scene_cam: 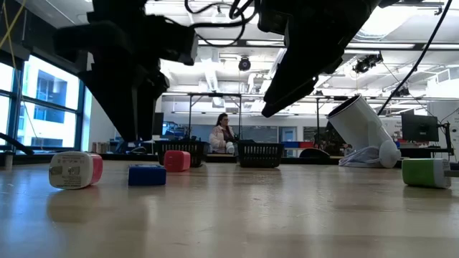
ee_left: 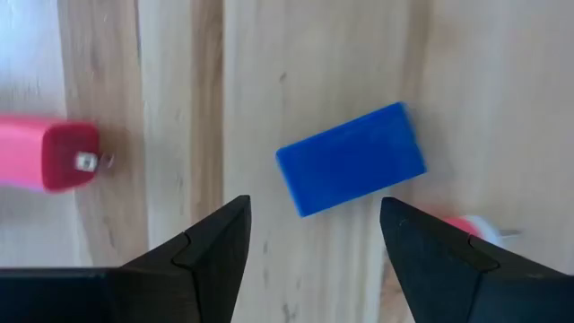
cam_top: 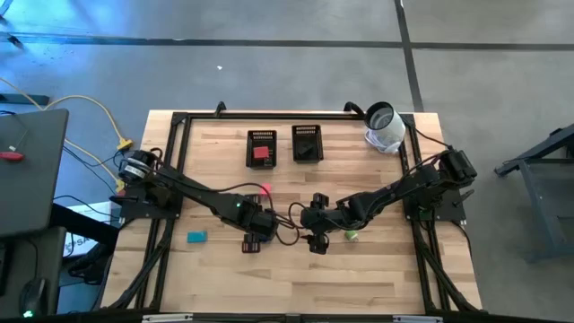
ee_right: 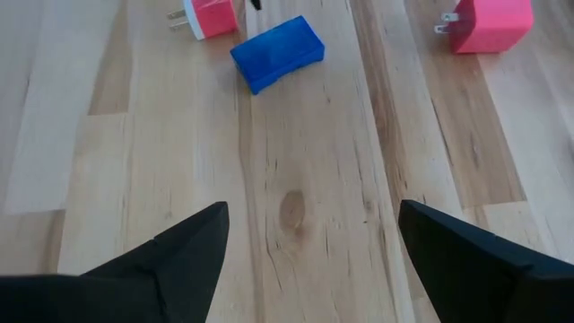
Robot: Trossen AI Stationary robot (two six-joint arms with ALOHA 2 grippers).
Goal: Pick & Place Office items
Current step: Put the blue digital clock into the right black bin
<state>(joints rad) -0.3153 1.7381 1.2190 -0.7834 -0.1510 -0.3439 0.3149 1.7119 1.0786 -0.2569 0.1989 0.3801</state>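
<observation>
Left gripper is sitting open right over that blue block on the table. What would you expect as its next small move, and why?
Probably a short descent straight down, then closing. The left gripper is open with its fingers either side of the blue block, which lies flat on the table, untouched. The block sits slightly skewed to the fingers, so a small wrist turn may help first.

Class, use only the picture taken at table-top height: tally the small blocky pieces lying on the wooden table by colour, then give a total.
Pink: 2 (small pink-and-white blocky plug, small pink cube)
Blue: 1 (small blue rectangular block)
Green: 1 (small green blocky piece)
Total: 4
</observation>
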